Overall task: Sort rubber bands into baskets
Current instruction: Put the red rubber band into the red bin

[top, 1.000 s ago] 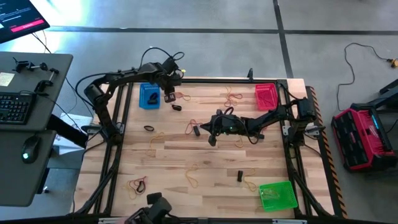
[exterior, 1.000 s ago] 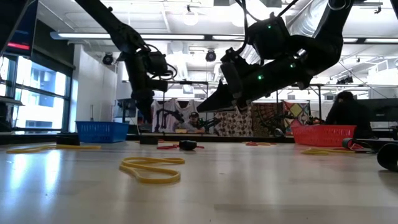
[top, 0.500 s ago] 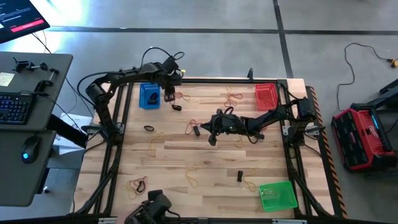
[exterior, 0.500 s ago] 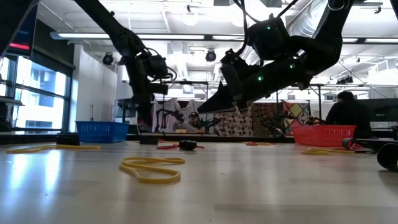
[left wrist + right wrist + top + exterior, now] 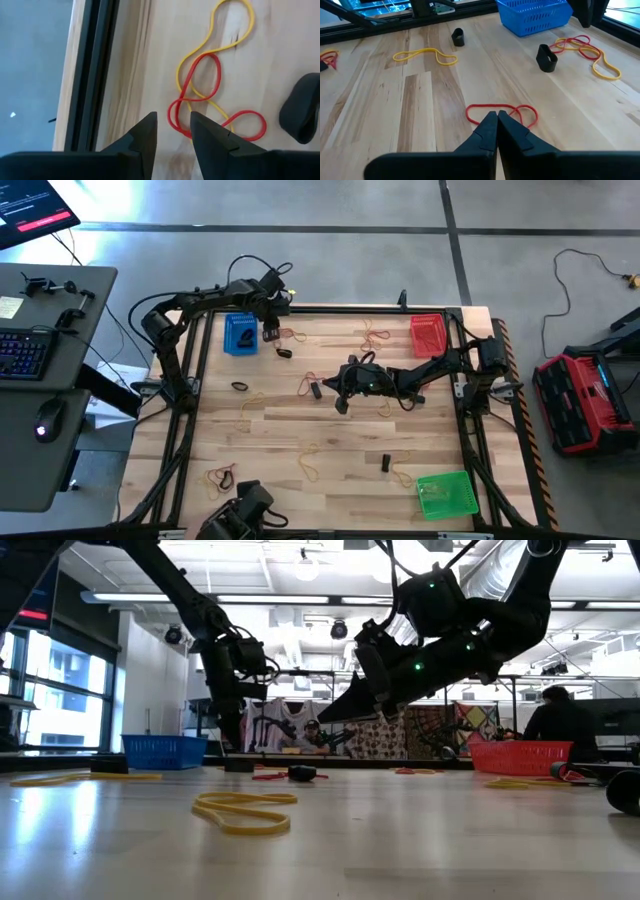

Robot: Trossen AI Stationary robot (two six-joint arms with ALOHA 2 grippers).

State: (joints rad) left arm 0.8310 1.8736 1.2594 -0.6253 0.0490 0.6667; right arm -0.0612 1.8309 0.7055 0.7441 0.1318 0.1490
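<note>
My left gripper (image 5: 270, 332) (image 5: 173, 122) hangs open, pointing down, beside the blue basket (image 5: 239, 334) at the far left. Its fingertips stand above a tangle of red and yellow rubber bands (image 5: 210, 95) that lies flat on the wood. A black band (image 5: 302, 110) lies next to the tangle. My right gripper (image 5: 317, 389) (image 5: 496, 115) is shut with nothing in it, held above the table's middle and pointing at a red band (image 5: 502, 111) on the wood. The red basket (image 5: 428, 334) stands at the far right and the green basket (image 5: 446, 494) at the near right.
More red, yellow and black bands lie scattered over the table, among them a yellow one (image 5: 243, 812) near the front edge. A desk with a keyboard (image 5: 30, 350) stands to the left. A red and black case (image 5: 585, 400) sits on the floor to the right.
My left gripper has shifted a little toward the blue basket and sunk slightly over the red and yellow tangle.
</note>
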